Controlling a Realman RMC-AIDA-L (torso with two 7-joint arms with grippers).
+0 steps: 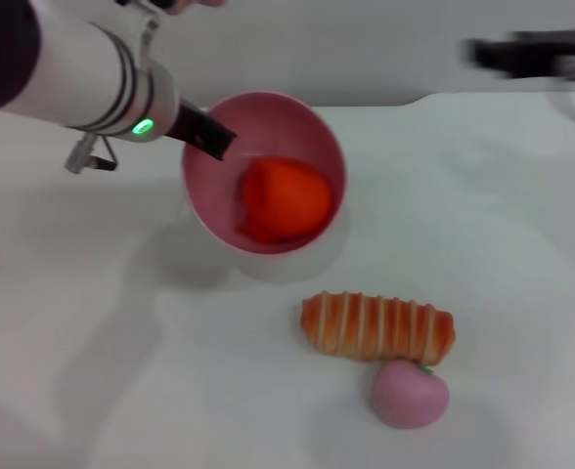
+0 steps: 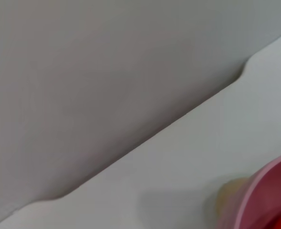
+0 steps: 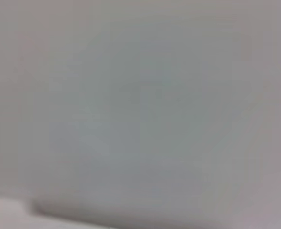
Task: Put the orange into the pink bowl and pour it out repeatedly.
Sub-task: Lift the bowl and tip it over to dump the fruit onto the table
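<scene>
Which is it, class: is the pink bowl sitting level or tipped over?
Tipped. The pink bowl, held at its rim by the left gripper, faces its opening up toward the head camera, and the orange rests against its lower wall.

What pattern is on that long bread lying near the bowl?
The bread has orange and cream stripes running across it, clearest in the head view.

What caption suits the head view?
Left gripper tilts the pink bowl, the orange inside, behind striped bread.
</scene>
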